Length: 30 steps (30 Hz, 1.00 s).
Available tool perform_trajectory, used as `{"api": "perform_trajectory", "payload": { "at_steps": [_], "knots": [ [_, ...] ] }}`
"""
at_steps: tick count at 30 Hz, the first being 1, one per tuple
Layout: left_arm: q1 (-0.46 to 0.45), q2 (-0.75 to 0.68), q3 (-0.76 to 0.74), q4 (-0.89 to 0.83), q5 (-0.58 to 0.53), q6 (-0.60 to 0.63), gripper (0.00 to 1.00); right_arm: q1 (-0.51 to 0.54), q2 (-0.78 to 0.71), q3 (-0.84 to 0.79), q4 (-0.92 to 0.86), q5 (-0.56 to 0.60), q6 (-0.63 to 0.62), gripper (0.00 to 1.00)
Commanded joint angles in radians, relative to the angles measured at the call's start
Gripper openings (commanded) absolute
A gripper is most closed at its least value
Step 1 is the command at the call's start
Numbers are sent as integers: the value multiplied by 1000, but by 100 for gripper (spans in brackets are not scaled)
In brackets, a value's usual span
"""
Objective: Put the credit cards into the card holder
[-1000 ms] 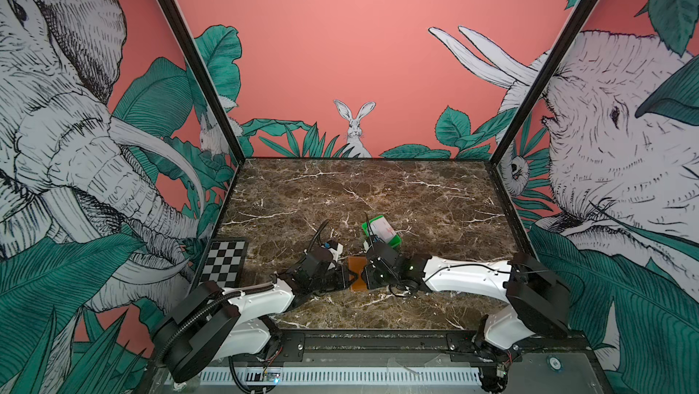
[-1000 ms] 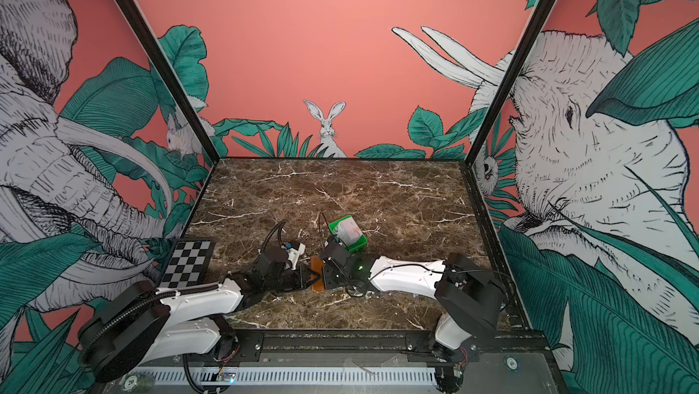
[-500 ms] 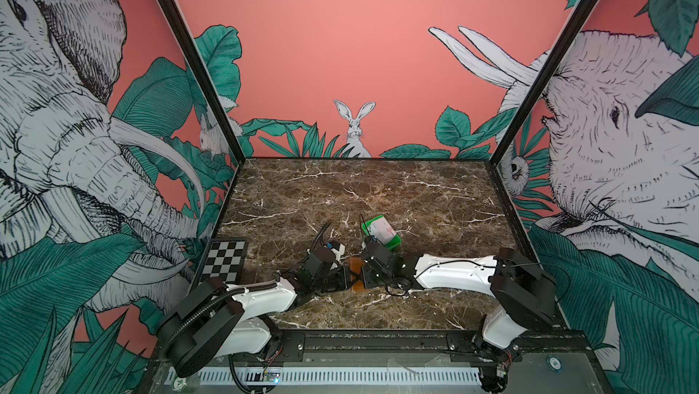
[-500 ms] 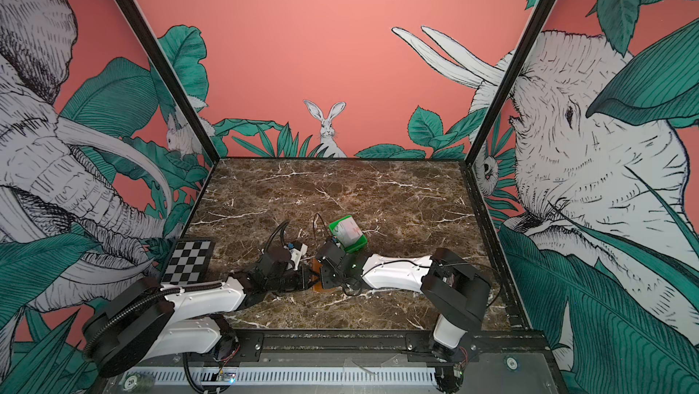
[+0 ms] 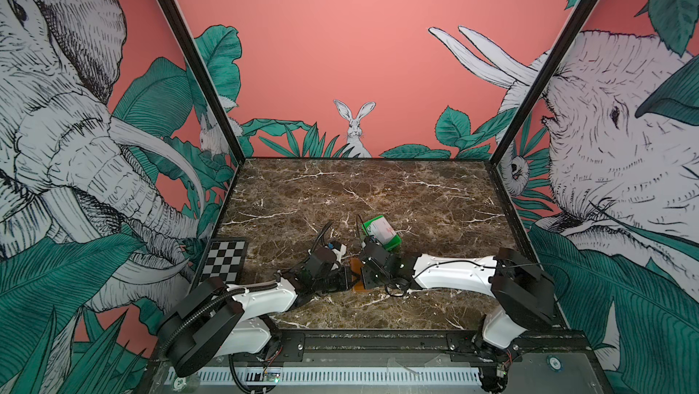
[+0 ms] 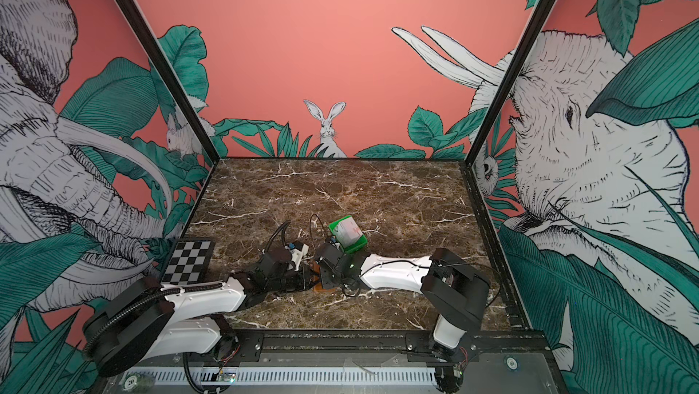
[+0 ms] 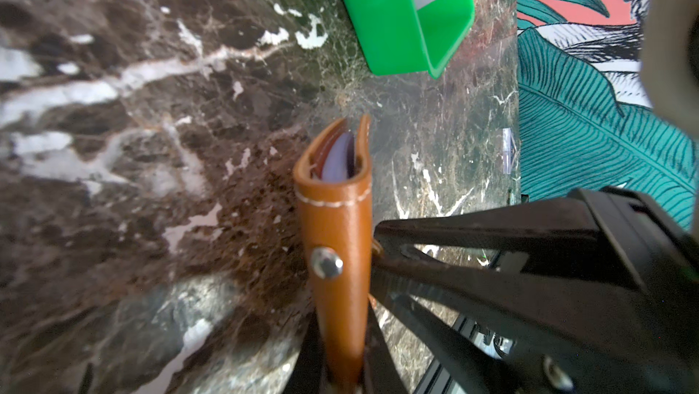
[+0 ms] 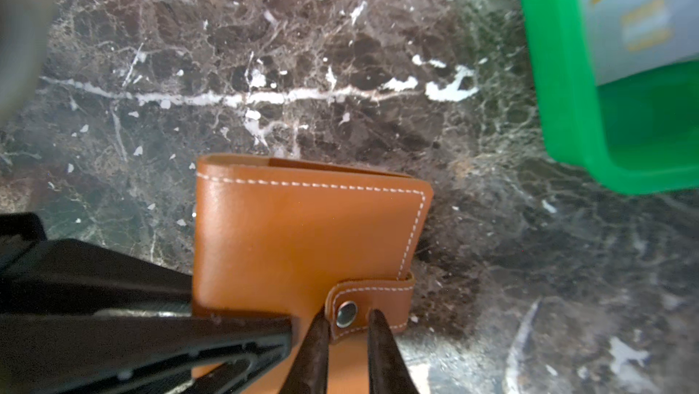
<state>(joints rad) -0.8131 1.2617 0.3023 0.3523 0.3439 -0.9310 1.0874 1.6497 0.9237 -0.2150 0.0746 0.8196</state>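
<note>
The tan card holder [image 8: 302, 237] is folded, and my left gripper [image 7: 342, 369] is shut on its lower part, holding it edge-up just above the marble. A pale lilac credit card [image 7: 338, 161] shows inside its open edge. My right gripper [image 8: 347, 320] meets the holder's face at the snap tab [image 8: 378, 297], jaws narrowly apart with the metal snap between the tips. In both top views the two grippers [image 5: 346, 278] [image 5: 361, 273] meet at the holder [image 5: 354, 264] [image 6: 314, 268] near the front centre. More credit cards [image 5: 380, 230] [image 6: 347, 231] lie in the green tray [image 5: 393, 242].
The green tray [image 6: 357, 243] [image 7: 382, 25] [image 8: 559, 89] sits just behind the right gripper. A checkerboard plate [image 5: 225, 260] lies at the front left edge. Patterned walls close in the marble table [image 5: 359, 191] on three sides.
The right arm has shifted a little to the left, toward the holder, and its jaws have narrowed around the snap. The left arm still holds the holder in the same spot.
</note>
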Motion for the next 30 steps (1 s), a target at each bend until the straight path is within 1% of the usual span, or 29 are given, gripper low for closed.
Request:
{"api": "perform_trajectory", "payload": {
  "at_steps": [1,7,11,13,21,22,24,30],
  "knots": [
    [-11,-2,28,43,29,9,0,-9,-12,9,-86,106,-15,16],
    [-15,9,35,45,30,8,0,-9,-5,12,-79,107,-18,10],
    [-15,12,35,39,28,10,0,-8,-4,15,-82,115,-20,2],
    [-16,12,35,27,19,11,0,-8,-9,15,-88,123,-22,0],
    [-16,8,21,-46,-37,9,0,-7,-41,-19,-105,156,-12,0],
    [-15,7,20,-52,-44,8,0,-6,-76,-24,-109,158,-10,0],
    [-15,6,18,-66,-56,6,0,-7,-88,-32,-107,160,-8,0],
    [-16,9,15,-76,-68,-2,0,-7,-110,-51,-96,158,0,0]
  ]
}}
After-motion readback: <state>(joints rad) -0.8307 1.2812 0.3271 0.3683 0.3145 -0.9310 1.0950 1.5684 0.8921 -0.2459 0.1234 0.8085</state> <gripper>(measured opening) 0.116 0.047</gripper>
